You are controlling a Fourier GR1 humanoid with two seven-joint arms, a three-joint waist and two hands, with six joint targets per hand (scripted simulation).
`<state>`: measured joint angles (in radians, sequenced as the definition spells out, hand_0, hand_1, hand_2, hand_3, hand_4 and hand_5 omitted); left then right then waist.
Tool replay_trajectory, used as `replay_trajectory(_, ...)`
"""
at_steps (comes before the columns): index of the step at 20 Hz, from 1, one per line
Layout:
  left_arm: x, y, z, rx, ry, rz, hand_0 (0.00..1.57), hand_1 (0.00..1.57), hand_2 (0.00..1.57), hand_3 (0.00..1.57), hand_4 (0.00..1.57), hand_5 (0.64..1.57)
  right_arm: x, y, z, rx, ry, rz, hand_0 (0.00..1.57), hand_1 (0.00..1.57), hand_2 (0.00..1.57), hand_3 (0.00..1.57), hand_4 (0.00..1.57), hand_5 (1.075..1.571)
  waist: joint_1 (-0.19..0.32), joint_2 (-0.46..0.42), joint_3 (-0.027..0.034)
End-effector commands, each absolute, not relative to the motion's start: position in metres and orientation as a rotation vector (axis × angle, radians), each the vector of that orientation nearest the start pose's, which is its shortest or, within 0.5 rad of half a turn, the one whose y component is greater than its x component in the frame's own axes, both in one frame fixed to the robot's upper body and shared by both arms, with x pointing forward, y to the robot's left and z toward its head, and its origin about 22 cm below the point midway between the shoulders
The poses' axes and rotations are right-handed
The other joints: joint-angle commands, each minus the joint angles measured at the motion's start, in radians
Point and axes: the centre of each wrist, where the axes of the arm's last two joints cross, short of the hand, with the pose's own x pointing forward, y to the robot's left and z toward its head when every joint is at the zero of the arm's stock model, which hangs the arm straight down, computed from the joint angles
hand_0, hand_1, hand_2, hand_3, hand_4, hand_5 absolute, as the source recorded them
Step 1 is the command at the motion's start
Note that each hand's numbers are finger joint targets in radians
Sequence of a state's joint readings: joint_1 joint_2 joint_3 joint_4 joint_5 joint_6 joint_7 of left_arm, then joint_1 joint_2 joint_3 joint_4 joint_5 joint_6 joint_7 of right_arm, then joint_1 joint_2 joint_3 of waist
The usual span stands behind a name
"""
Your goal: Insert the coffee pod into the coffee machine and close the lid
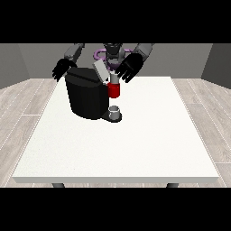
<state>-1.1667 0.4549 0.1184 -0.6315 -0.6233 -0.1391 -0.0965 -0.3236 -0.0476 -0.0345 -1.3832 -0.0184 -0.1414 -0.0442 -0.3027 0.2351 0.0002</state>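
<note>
The coffee pod is not something I can pick out for certain from where I am standing; a small pale cylinder (113, 79) is showing just above the red part of the machine, right under the fingers of the robot hand at the view's right, and that may be it, but I cannot tell.

Starting at the view's left, a black robot hand (62, 69) is hanging in the air just behind and beside the upper left corner of the coffee machine (85, 97). Its fingers are spreading downward, relaxed and apart, gripping nothing.

The coffee machine, a bulky black block, is sitting on the far left-of-centre part of the white counter (135, 144). Its grey lid (101, 71) is standing tilted upward at the machine's top right, so it is still open. On the machine's right side a red section (114, 90) is jutting out, and below it a small grey cup (114, 111) is resting on the machine's dark base.

Further right, the other robot hand (129, 67) is hovering just beside the raised lid, over the red section. Its fingers are reaching down and are spread; whether they are touching the pale cylinder I cannot tell.
</note>
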Motion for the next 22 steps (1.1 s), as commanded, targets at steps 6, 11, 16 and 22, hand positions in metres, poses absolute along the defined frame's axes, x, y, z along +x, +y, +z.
replay_trajectory(6,0.463,0.246,0.246,0.721,-1.724,-0.861,1.18,1.18,1.26,1.19,0.5,1.571,0.323,-0.208,0.038,-0.067,-1.733,-0.05,0.0,0.0,0.0,0.0,0.5,1.571,0.018,0.038,0.0002)
replay_trajectory(11,0.463,0.245,0.227,0.671,-1.7,-0.913,1.2,1.2,1.28,1.21,0.52,1.571,0.324,-0.211,0.047,-0.058,-1.716,-0.087,0.0,0.0,0.0,0.0,0.51,1.571,0.039,0.005,0.0001)
replay_trajectory(16,0.465,0.237,0.223,0.686,-1.631,-0.898,1.19,1.19,1.25,1.18,0.49,1.571,0.318,-0.227,0.036,-0.082,-1.684,-0.068,0.0,0.0,0.0,0.0,0.48,1.571,0.022,-0.024,0.0001)
replay_trajectory(22,0.462,0.277,0.236,0.703,-1.691,-0.881,1.22,1.22,1.27,1.17,0.48,1.571,0.321,-0.217,0.053,-0.054,-1.791,-0.075,0.0,0.0,0.0,0.0,0.45,1.571,0.006,0.076,-0.0002)
